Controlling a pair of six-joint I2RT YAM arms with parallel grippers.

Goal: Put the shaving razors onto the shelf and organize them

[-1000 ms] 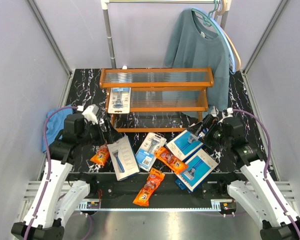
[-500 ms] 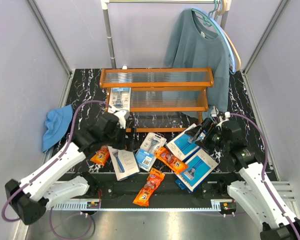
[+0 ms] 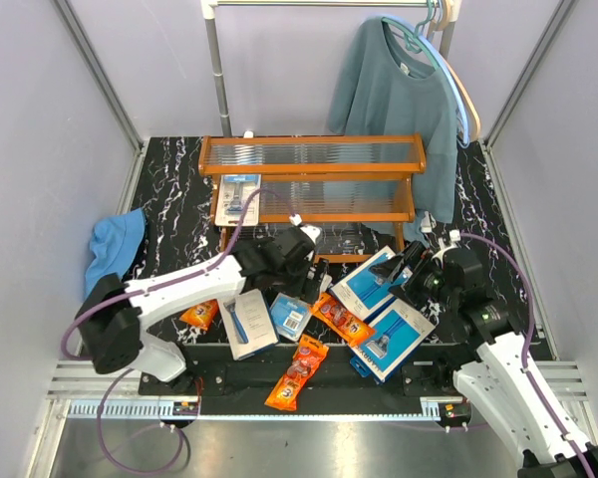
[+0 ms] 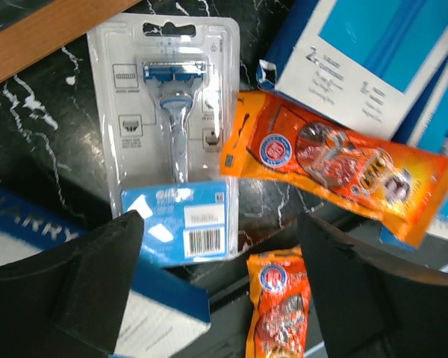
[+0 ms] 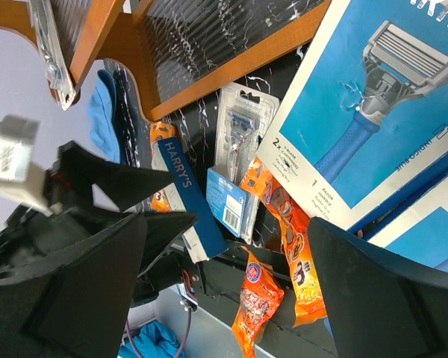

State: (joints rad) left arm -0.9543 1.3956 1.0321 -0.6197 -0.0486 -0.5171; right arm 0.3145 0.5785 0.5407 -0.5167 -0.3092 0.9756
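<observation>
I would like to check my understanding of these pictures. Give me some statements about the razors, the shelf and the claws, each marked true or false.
1. One razor card already lies on the shelf. True.
2. The left claw is shut on an orange bag. False: it is open, above a second card on the table.
3. A teal sweater hangs behind the shelf. True.
4. The blue cloth lies on the top tier. False: it lies on the table, left of the shelf.
5. The right claw is open. True.
</observation>
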